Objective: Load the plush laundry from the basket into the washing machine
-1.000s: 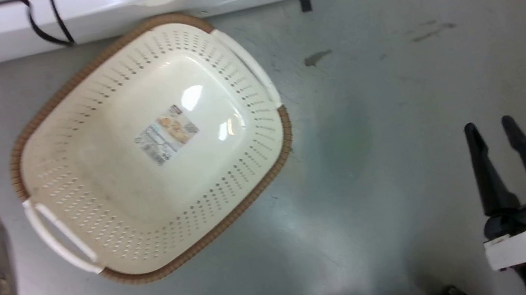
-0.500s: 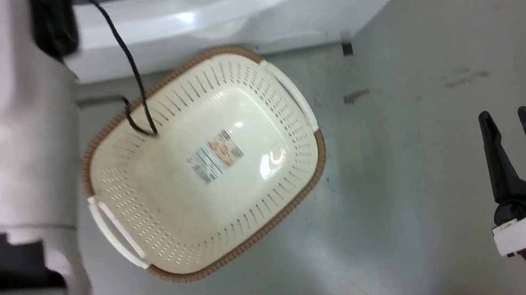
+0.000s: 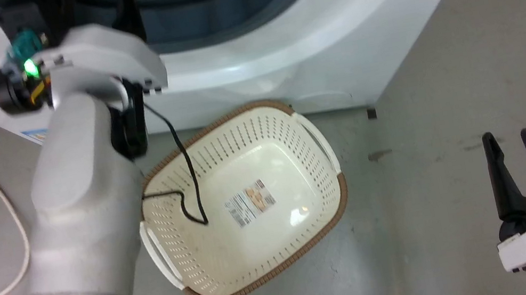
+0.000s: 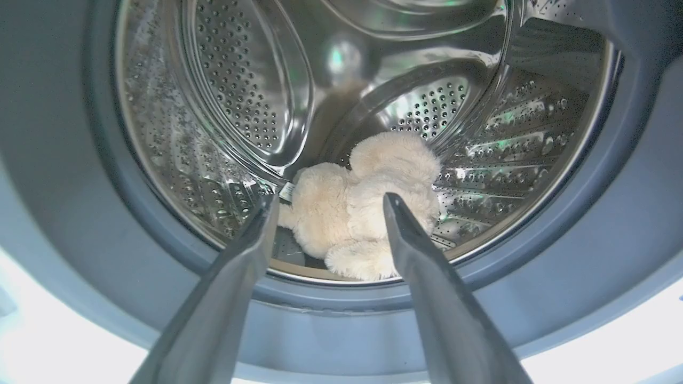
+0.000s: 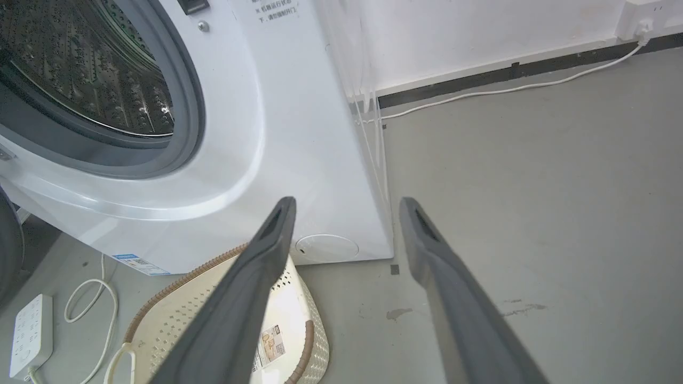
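Cream fur sits low in the steel drum [image 4: 240, 106]: the plush [image 4: 363, 213] lies just ahead of the left end effector [image 4: 331, 198]. Its fingers stand apart with nothing between them, and they appear clear of the fur. The load looks done, so the step in hand is likely getting that arm out of the washer [image 3: 306, 53].

To do it well, draw straight back along the line of the fingers and leave them apart, so no fur is pinched and dragged out. Keep level through the grey seal [image 4: 80, 213] that rings the end effector, since a dip could catch the rubber lip. Mind the black cable [image 3: 190, 182] that hangs from the arm across the basket [image 3: 266, 287] below; a quick swing could snag the rim.

The right end effector [image 3: 506, 135] has its fingers apart and holds nothing. It hangs over bare floor [image 3: 420, 87], with the basket to its left and the washer's corner ahead of it.

That floor is smooth, grey, glossy and lightly stained. A white wall [image 5: 453, 32] stands far ahead of the right end effector, with a white cord [image 5: 507, 88] running along its foot. A power strip [image 5: 29, 333] lies low to its left.
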